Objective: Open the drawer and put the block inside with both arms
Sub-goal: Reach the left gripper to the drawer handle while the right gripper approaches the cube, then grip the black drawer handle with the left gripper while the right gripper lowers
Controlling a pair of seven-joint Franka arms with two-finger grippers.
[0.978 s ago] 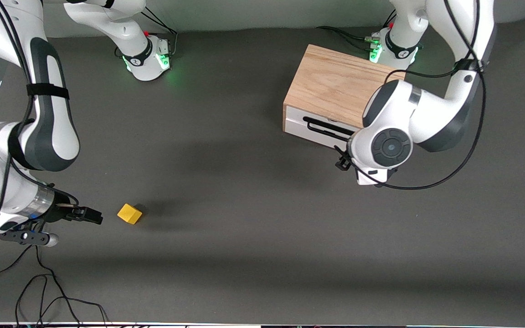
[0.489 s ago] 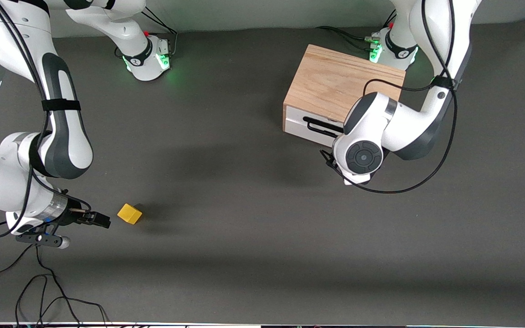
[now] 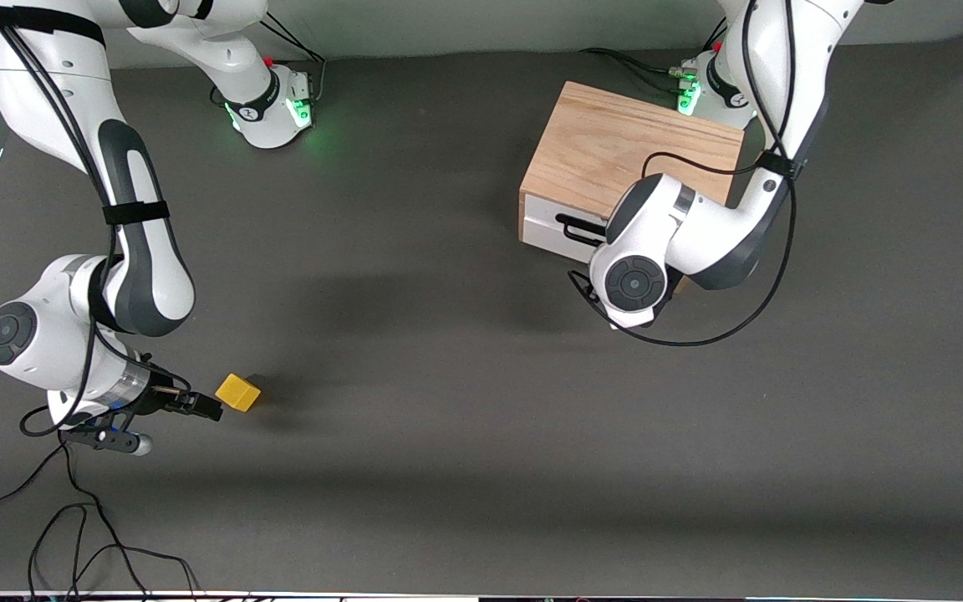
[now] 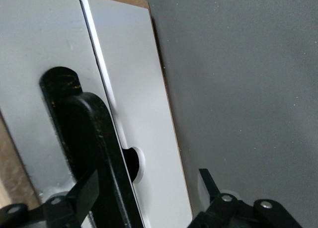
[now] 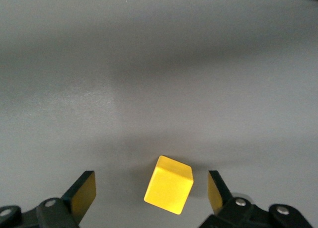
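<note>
The yellow block (image 3: 237,392) lies on the dark table near the right arm's end. My right gripper (image 3: 204,407) is well above the table and open. In the right wrist view the block (image 5: 169,184) appears between the open fingertips (image 5: 82,190), touching neither. The light oak box (image 3: 628,159) stands near the left arm's base, and its white drawer front (image 3: 542,227) looks shut. My left gripper (image 4: 146,188) is open at the drawer front (image 4: 139,99), with the black handle (image 4: 94,138) between its fingers, close to one. In the front view the left wrist hides that gripper.
Loose black cables (image 3: 89,535) lie on the table near the front edge at the right arm's end. The two arm bases (image 3: 268,104) stand along the table's far edge. Bare dark mat (image 3: 448,376) lies between the block and the box.
My right gripper has lowered toward the block but is still well above it. My left wrist has moved along the drawer front toward the handle's middle. The block and the box have not moved.
</note>
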